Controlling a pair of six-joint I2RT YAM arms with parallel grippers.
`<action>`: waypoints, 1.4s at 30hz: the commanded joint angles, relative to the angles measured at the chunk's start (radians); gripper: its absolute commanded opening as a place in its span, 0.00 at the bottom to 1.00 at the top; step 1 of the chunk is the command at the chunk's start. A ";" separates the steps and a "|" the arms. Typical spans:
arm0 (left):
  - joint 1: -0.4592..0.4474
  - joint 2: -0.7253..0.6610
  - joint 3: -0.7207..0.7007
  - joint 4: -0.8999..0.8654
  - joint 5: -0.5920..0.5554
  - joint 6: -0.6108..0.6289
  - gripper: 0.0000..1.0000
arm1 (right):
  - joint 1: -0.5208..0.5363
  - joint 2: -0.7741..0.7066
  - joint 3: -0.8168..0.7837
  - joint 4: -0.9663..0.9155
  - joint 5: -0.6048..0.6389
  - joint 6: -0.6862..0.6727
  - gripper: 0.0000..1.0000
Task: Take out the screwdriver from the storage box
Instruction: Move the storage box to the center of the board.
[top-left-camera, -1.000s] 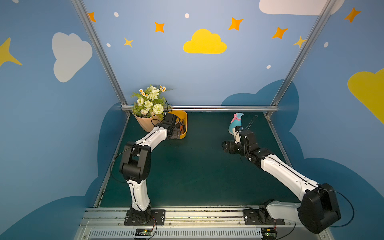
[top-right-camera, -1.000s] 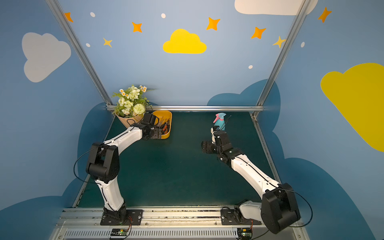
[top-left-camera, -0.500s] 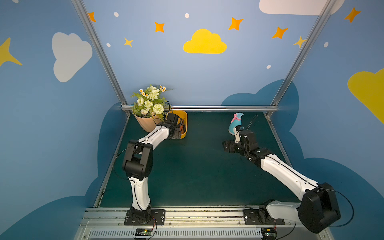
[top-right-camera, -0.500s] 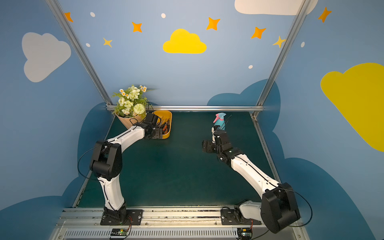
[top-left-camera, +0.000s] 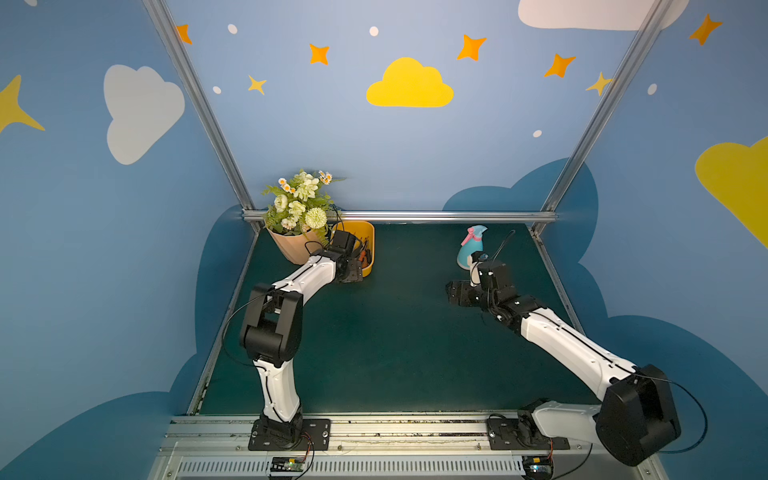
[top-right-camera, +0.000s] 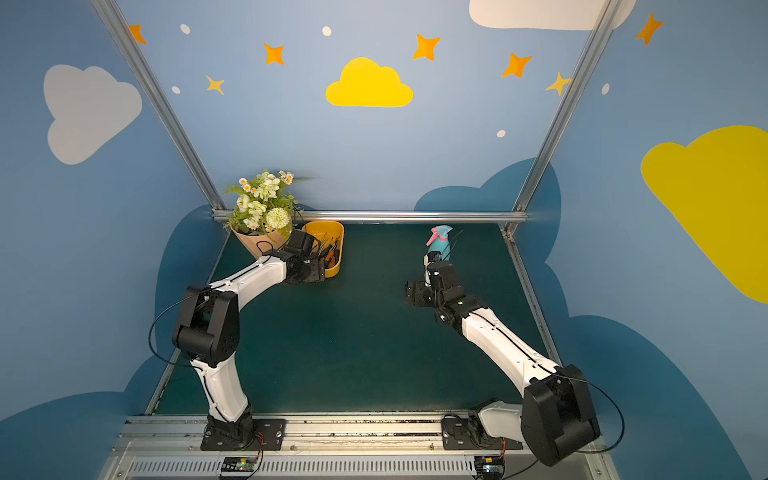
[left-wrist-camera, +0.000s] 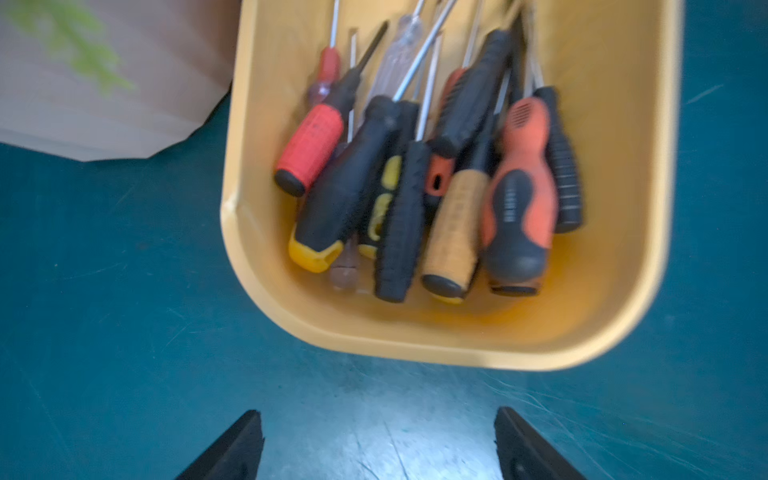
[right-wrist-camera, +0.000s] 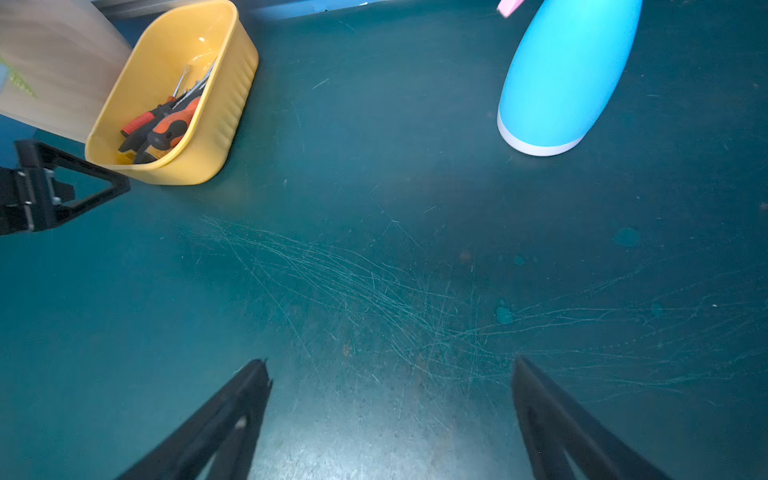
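left claw (left-wrist-camera: 378, 417): spread wide, nothing in it; tips over bare bench, just short of the box's rounded near end.
right claw (right-wrist-camera: 390, 363): spread wide, empty; low over open bench, near the spray bottle, well apart from the box.
storage box (left-wrist-camera: 415, 349): yellow plastic rectangular tub, rounded corners, rolled rim; upright at back left of the dark green bench (top-left-camera: 395, 340).
screwdrivers (left-wrist-camera: 415, 187): heap lying inside the storage box, handles toward the left claw, shafts pointing away; grips red, black, black-and-yellow, tan, orange-and-black.
flowerpot (top-left-camera: 291, 249): peach ribbed pot of white and green flowers, just beside the box; touching or not, cannot tell.
spray bottle (top-left-camera: 468, 253): blue plastic, pink trigger, upright at back right.
left wrist view: blurred.
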 joint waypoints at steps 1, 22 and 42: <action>-0.017 -0.073 0.023 0.002 0.081 0.023 0.89 | 0.003 -0.028 0.005 -0.030 0.003 -0.001 0.93; -0.081 0.294 0.485 -0.103 0.116 0.164 0.90 | -0.005 -0.092 -0.061 -0.030 0.105 0.007 0.94; -0.087 0.446 0.611 -0.244 0.103 0.125 0.56 | -0.015 -0.109 -0.088 -0.039 0.093 0.038 0.94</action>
